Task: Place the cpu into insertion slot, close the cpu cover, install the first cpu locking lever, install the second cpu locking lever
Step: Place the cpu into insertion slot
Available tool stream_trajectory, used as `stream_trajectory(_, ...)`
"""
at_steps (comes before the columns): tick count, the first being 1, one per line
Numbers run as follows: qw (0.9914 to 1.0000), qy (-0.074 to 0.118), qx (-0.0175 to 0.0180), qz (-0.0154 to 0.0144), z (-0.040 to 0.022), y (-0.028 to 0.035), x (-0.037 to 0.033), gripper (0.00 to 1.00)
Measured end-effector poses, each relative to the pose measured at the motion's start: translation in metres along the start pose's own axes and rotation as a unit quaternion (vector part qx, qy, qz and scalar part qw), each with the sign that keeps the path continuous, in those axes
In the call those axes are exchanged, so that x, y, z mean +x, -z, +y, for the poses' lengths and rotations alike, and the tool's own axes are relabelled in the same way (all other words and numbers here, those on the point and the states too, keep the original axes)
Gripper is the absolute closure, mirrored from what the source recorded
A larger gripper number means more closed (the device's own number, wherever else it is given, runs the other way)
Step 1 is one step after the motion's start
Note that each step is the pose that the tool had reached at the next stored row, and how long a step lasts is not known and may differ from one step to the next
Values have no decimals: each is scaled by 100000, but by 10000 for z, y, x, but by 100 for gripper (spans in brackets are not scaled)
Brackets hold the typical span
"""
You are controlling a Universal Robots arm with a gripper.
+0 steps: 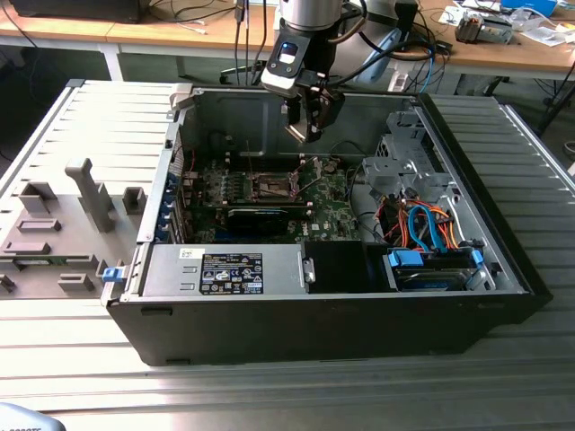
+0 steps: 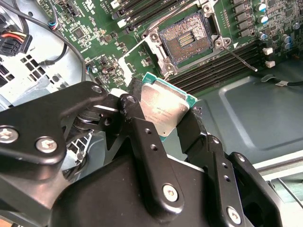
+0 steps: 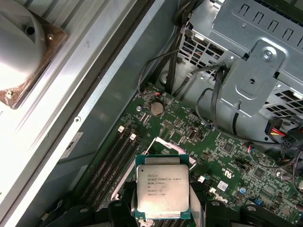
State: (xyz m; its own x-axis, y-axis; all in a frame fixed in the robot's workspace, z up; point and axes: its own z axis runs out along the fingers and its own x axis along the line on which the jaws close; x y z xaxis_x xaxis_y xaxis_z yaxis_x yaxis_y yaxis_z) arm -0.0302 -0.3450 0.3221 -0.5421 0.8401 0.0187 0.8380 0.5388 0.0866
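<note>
Above the motherboard [image 2: 102, 21], gripper [image 1: 307, 130] clamped on cpu [image 2: 164, 108]; slot [image 2: 187, 40] bare, lever [image 2: 241, 59] unlatched; placing, covering, locking all left.

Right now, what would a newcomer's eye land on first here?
The small square silvery-grey cpu, gripped at its edges by the black pincer, hangs above the green motherboard. On that board, the square dark insertion slot lies open and bare, inside the big open black computer case.
</note>
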Motion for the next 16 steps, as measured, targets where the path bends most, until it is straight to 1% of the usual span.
stream_trajectory(16,99999,-380,-9,-33,0,-1,0,46)
